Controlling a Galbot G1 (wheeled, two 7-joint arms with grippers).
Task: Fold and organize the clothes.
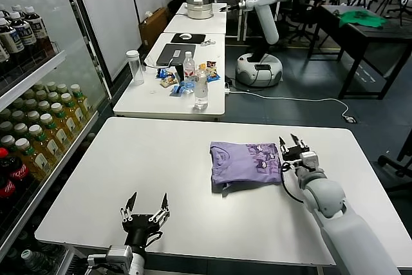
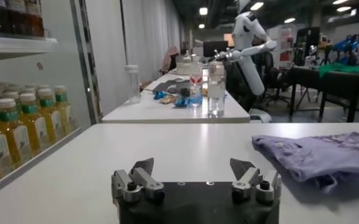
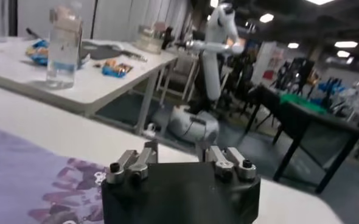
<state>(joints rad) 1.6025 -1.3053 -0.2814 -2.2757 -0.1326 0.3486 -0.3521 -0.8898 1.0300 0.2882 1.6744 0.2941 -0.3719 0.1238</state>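
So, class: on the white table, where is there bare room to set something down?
Bare: the table between the open left gripper and the lavender T-shirt, plus the far-left corner. Crowded: the shirt's right edge, where the open right gripper sits.

Two arms, pale grey shells ending in black metal grippers

The right arm [image 1: 341, 220] wears smooth, rounded light-grey casing with a bulbous joint near the wrist; a thin black cable loops out at about 9 o'clock from it. The right gripper [image 1: 291, 141] has a black block body, silvery finger links and dark round screws. The left gripper [image 1: 145, 208] is black too, with pointed dark fingertips [image 2: 144, 165], silver hinged knuckles, black bolt heads and small pale dots along its top edge.
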